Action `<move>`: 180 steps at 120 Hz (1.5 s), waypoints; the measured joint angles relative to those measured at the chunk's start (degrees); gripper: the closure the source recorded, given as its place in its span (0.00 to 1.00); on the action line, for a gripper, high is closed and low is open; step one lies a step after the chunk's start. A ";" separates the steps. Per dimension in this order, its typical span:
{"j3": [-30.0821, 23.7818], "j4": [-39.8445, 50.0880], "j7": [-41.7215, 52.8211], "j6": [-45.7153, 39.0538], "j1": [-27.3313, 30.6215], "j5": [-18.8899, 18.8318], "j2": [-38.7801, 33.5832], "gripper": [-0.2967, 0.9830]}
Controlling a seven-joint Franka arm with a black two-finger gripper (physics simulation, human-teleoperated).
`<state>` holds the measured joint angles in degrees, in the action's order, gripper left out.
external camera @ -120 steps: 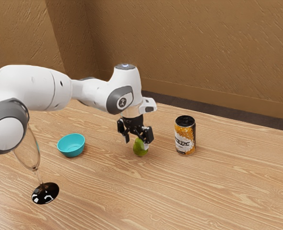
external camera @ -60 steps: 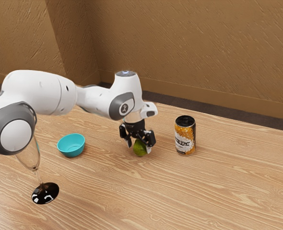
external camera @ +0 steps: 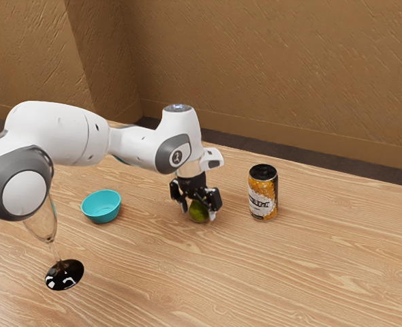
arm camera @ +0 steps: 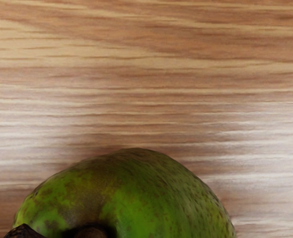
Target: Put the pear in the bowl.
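Observation:
In the exterior view my black gripper (external camera: 198, 212) is low over the table, pointing down, with its fingers open on either side of the green pear (external camera: 198, 212). The pear rests on the wood between them. From the wrist camera, the rounded top of the pear (arm camera: 151, 198) and a dark hollow in it appear directly below the hand. A turquoise bowl (external camera: 101, 217) stands upright on the table, toward the exterior view's left from the pear, with nothing visible inside.
An orange and black can (external camera: 263, 195) stands toward the exterior view's right of the gripper. A stemmed glass with a black base (external camera: 65, 275) stands nearer that camera than the bowl, partly behind the arm. Bare wooden table (external camera: 255, 272) lies in front of the pear.
My hand has come down around the pear and slightly toward the exterior view's right, mostly in the first half second. The pear, bowl and can stay put.

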<state>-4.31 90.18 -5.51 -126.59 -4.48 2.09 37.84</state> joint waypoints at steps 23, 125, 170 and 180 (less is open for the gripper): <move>0.08 -0.15 0.14 -0.10 0.00 -0.15 -0.05 0.29; 3.86 5.70 0.65 -0.81 0.13 -2.23 -10.14 0.55; 6.37 23.53 -0.14 -0.11 10.98 -3.17 -26.73 0.56; 6.39 26.51 -0.23 0.50 13.81 -3.20 -29.32 0.55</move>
<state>2.08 116.70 -5.74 -126.08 9.33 -1.11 8.52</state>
